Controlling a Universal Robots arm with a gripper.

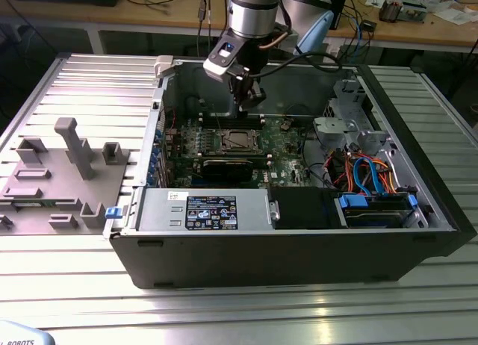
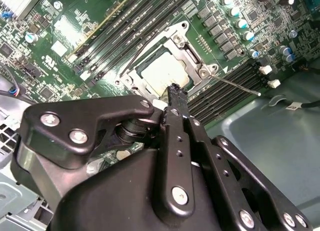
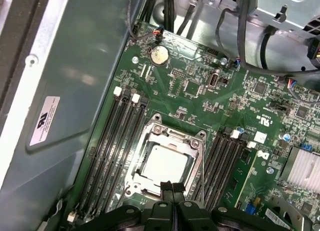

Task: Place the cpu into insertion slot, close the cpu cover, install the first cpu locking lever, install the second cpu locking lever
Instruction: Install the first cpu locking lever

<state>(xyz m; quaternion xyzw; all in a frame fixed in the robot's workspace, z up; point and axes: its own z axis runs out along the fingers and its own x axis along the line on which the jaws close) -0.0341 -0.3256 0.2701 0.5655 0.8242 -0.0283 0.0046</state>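
– Where is the chip sitting?
– Working back from the near wall of the open case (image 1: 299, 248), I pass the power supply box (image 1: 205, 210), then the green board (image 1: 287, 145). Mid-board, between the memory slots (image 3: 120, 141), the cpu (image 3: 165, 163) lies flat in the insertion slot (image 1: 237, 140). The cpu cover (image 3: 171, 137) is down around it, and the silvery top shows through its window. One thin wire lever (image 2: 235, 84) juts from a socket corner across the memory slots.
– And your hand?
– My gripper (image 1: 249, 100) hangs above the board by the slot's far side, fingers pressed together and holding nothing.
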